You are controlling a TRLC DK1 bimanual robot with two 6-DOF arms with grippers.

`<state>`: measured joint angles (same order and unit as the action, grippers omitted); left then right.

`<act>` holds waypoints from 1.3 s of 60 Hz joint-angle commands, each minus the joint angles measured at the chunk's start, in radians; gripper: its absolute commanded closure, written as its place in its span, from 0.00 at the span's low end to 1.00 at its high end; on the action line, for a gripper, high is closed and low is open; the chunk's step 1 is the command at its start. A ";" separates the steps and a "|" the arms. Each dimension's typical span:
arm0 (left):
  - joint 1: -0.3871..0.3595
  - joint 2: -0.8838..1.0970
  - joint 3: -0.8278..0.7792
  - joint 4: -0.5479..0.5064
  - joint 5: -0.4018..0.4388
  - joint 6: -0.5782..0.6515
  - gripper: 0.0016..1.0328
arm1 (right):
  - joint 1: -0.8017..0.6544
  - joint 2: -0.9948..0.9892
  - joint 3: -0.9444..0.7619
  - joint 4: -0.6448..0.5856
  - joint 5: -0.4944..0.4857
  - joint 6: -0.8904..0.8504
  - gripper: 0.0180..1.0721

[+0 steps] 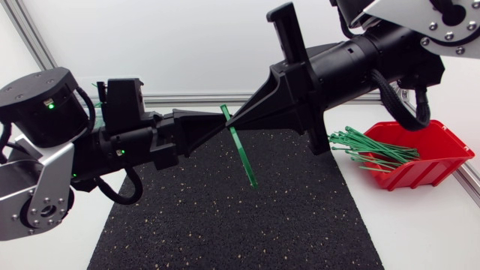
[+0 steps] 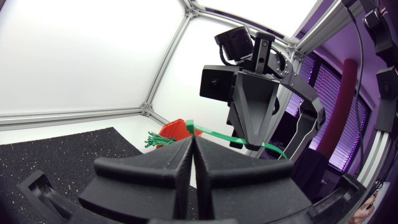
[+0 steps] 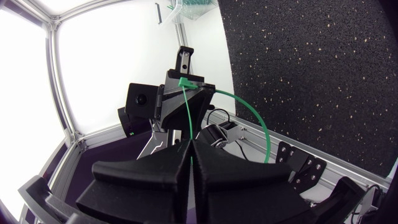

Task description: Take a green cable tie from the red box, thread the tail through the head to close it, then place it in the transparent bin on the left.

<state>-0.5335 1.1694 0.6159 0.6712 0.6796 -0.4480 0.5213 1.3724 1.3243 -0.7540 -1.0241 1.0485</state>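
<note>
Right gripper [image 3: 191,149]: fingers pressed together on the green cable tie [image 3: 187,118], with the thin strap emerging at the tips. The strap runs straight to the left gripper [image 3: 185,79], whose closed fingers pinch the tie at a thicker green end. From there a second run bends away in a wide arc. Both grippers meet tip to tip above the black mat [image 1: 225,225]. Farther right, the red box [image 1: 431,176] holds a loose bundle of green ties [image 1: 371,150]. The transparent bin [image 3: 189,9] stands beyond the left arm.
</note>
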 commanded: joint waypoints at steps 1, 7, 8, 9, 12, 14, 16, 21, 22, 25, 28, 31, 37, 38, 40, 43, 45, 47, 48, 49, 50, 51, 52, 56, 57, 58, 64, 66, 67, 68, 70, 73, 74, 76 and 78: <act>-0.011 -0.019 -0.027 0.010 0.006 -0.011 0.97 | -0.007 -0.003 -0.022 0.010 -0.001 0.030 0.95; -0.013 -0.025 -0.028 0.010 0.008 -0.012 0.97 | -0.012 -0.003 -0.022 0.010 -0.001 0.030 0.95; -0.013 -0.025 -0.028 0.010 0.008 -0.011 0.97 | -0.012 -0.004 -0.022 0.010 -0.001 0.030 0.95; -0.013 -0.028 -0.030 0.010 0.008 -0.011 0.97 | -0.012 -0.004 -0.022 0.010 -0.001 0.030 0.95; -0.016 -0.037 -0.035 0.011 0.008 -0.009 0.97 | -0.014 -0.004 -0.022 0.010 -0.001 0.030 0.95; -0.017 -0.040 -0.035 0.011 0.008 -0.009 0.97 | -0.014 -0.004 -0.022 0.010 -0.002 0.030 0.95; -0.019 -0.045 -0.036 0.011 0.008 -0.008 0.97 | -0.017 -0.004 -0.022 0.010 -0.002 0.030 0.95; -0.026 -0.050 -0.038 0.011 0.008 -0.006 0.97 | -0.023 -0.006 -0.022 0.010 -0.004 0.033 0.95; -0.029 -0.050 -0.038 0.011 0.006 -0.004 0.97 | -0.024 -0.006 -0.022 0.010 -0.004 0.030 0.95; -0.034 -0.053 -0.039 0.011 0.006 -0.003 0.97 | -0.024 -0.006 -0.022 0.010 -0.005 0.033 0.95; -0.039 -0.056 -0.039 0.011 0.006 -0.003 0.97 | -0.024 -0.006 -0.022 0.010 -0.005 0.033 0.95; -0.042 -0.057 -0.039 0.011 0.006 -0.003 0.97 | -0.024 -0.007 -0.022 0.013 -0.005 0.033 0.95; -0.060 -0.059 -0.041 0.010 0.005 0.008 0.97 | -0.023 -0.001 -0.022 0.018 -0.007 0.038 0.95; -0.065 -0.059 -0.041 0.010 0.003 0.009 0.97 | -0.023 -0.001 -0.022 0.018 -0.007 0.038 0.95; -0.068 -0.060 -0.041 0.010 0.001 0.012 0.97 | -0.021 -0.001 -0.022 0.018 -0.007 0.039 0.95; -0.071 -0.062 -0.041 0.010 0.000 0.015 0.97 | -0.023 -0.001 -0.022 0.018 -0.010 0.041 0.95; -0.075 -0.062 -0.041 0.008 -0.005 0.019 0.97 | -0.026 -0.001 -0.022 0.018 -0.010 0.042 0.95; -0.077 -0.063 -0.042 0.008 -0.008 0.020 0.97 | -0.029 -0.001 -0.023 0.022 -0.011 0.050 0.95; -0.079 -0.063 -0.042 0.008 -0.009 0.023 0.97 | -0.029 -0.001 -0.023 0.024 -0.011 0.053 0.95; -0.080 -0.065 -0.042 0.008 -0.017 0.026 0.97 | -0.032 -0.001 -0.025 0.025 -0.013 0.054 0.95; -0.082 -0.066 -0.044 0.008 -0.018 0.028 0.97 | -0.033 -0.001 -0.025 0.025 -0.013 0.058 0.95; -0.082 -0.066 -0.044 0.008 -0.020 0.029 0.97 | -0.035 -0.001 -0.025 0.027 -0.013 0.061 0.95; -0.083 -0.066 -0.044 0.008 -0.020 0.029 0.97 | -0.037 0.001 -0.027 0.033 -0.014 0.068 0.95; -0.086 -0.073 -0.042 0.007 -0.028 0.035 0.97 | -0.037 -0.001 -0.042 0.074 -0.016 0.108 0.95; -0.086 -0.076 -0.042 0.007 -0.031 0.037 0.97 | -0.037 -0.001 -0.042 0.074 -0.016 0.108 0.95; -0.086 -0.077 -0.042 0.007 -0.034 0.037 0.97 | -0.035 -0.001 -0.043 0.074 -0.016 0.110 0.95; -0.086 -0.091 -0.042 0.004 -0.040 0.037 0.97 | -0.037 0.001 -0.045 0.076 -0.016 0.114 0.95; -0.086 -0.094 -0.042 0.004 -0.040 0.037 0.97 | -0.037 0.002 -0.046 0.078 -0.016 0.116 0.95; -0.085 -0.100 -0.044 0.001 -0.040 0.038 0.97 | -0.038 0.004 -0.046 0.079 -0.016 0.119 0.95; -0.085 -0.103 -0.044 0.001 -0.041 0.038 0.97 | -0.037 0.005 -0.048 0.079 -0.016 0.119 0.95; -0.085 -0.108 -0.044 -0.001 -0.041 0.038 0.97 | -0.038 0.008 -0.048 0.081 -0.016 0.120 0.95; -0.085 -0.114 -0.044 -0.002 -0.041 0.040 0.97 | -0.040 0.008 -0.048 0.082 -0.016 0.122 0.95; -0.085 -0.114 -0.044 -0.002 -0.041 0.040 0.97 | -0.040 0.008 -0.048 0.084 -0.016 0.123 0.95; -0.085 -0.119 -0.045 -0.004 -0.040 0.040 0.97 | -0.041 0.008 -0.048 0.093 -0.013 0.130 0.95; -0.085 -0.120 -0.045 -0.004 -0.040 0.042 0.97 | -0.041 0.008 -0.054 0.107 -0.010 0.142 0.95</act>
<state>-0.6056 1.0843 0.5858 0.6445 0.6250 -0.4213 0.4961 1.3705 1.3010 -0.6697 -1.0630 1.1423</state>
